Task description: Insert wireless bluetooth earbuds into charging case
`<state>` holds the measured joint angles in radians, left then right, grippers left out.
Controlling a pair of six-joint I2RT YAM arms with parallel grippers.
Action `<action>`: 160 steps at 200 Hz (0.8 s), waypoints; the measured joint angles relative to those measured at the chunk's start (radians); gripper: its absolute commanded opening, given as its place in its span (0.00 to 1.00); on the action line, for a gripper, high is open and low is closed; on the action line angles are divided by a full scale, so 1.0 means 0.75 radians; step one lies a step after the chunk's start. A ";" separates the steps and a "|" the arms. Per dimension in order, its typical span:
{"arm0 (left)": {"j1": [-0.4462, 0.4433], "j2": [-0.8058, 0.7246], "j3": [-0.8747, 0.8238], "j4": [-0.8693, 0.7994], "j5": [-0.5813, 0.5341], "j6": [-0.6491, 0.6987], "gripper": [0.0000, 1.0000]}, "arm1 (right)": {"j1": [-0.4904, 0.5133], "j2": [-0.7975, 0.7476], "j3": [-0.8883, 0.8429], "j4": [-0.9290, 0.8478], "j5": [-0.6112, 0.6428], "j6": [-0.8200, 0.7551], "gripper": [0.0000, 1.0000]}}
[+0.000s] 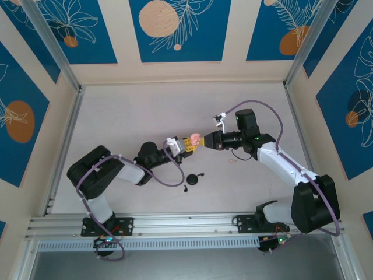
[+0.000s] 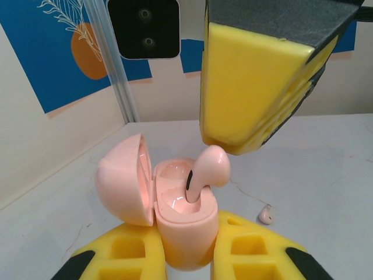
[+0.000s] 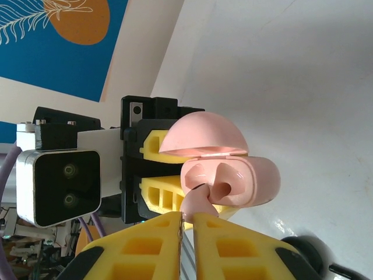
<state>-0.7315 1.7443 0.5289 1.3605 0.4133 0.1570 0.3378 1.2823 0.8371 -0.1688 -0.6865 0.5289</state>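
My left gripper (image 1: 187,146) is shut on a pale pink round charging case (image 2: 186,233), held up off the table with its lid (image 2: 119,178) swung open. A pink earbud (image 2: 210,169) stands with its stem in the left-hand slot and its head still sticking out; the other slot is empty. My right gripper (image 3: 188,217) is shut, and its yellow fingertips (image 2: 233,140) rest against the earbud's head (image 3: 198,201). A second pink earbud (image 2: 266,216) lies on the table beyond the case.
A black round case (image 1: 192,179) lies on the table in front of the grippers, with a small black earbud (image 1: 185,188) beside it. Walls and metal rails enclose the white table (image 1: 145,111).
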 measured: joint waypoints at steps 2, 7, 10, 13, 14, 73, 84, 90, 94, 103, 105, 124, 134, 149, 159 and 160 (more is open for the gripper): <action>0.000 0.000 0.000 0.000 0.001 0.000 0.10 | 0.000 0.001 0.000 0.001 0.000 0.000 0.13; 0.000 0.000 0.000 0.000 0.001 0.000 0.10 | 0.002 0.002 0.000 0.003 -0.003 0.001 0.13; 0.000 0.000 0.000 0.000 0.001 0.000 0.10 | 0.003 0.002 0.000 0.005 -0.004 0.001 0.13; 0.000 0.000 0.000 0.000 0.000 0.000 0.10 | 0.004 0.002 0.000 0.006 -0.004 0.001 0.13; 0.000 0.000 0.000 0.000 0.000 0.000 0.10 | 0.005 0.003 0.000 0.006 -0.005 0.001 0.13; 0.000 0.000 -0.001 -0.001 -0.016 -0.001 0.10 | 0.021 0.017 0.000 0.031 -0.028 0.014 0.13; 0.000 0.000 -0.001 -0.001 -0.019 0.000 0.10 | 0.027 0.017 0.000 0.036 -0.028 0.018 0.13; 0.000 0.000 -0.001 -0.001 -0.019 -0.001 0.10 | 0.030 0.018 0.000 0.037 -0.029 0.019 0.13; 0.000 0.000 -0.001 -0.001 -0.019 0.000 0.10 | 0.031 0.018 0.000 0.037 -0.029 0.019 0.13; 0.000 0.000 -0.002 -0.001 -0.019 0.000 0.10 | 0.035 0.019 0.000 0.040 -0.029 0.019 0.13; 0.000 0.000 -0.002 -0.001 -0.019 0.000 0.10 | 0.035 0.019 0.000 0.041 -0.029 0.019 0.13; 0.000 0.000 -0.002 -0.001 -0.019 0.000 0.10 | 0.040 0.024 0.000 0.051 -0.031 0.020 0.13; 0.000 0.000 -0.002 -0.001 -0.019 0.000 0.10 | 0.042 0.024 0.000 0.057 -0.030 0.024 0.13; 0.000 -0.001 -0.003 0.001 -0.017 0.000 0.10 | 0.046 0.026 0.001 0.062 -0.028 0.026 0.13; -0.001 -0.001 -0.003 0.002 -0.014 0.000 0.10 | 0.047 0.034 0.001 0.065 -0.027 0.028 0.13; -0.001 -0.001 -0.003 0.002 -0.014 0.000 0.10 | 0.047 0.035 0.001 0.065 -0.027 0.028 0.13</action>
<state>-0.7319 1.7439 0.5270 1.3617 0.4030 0.1570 0.3733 1.3087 0.8375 -0.1200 -0.7071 0.5503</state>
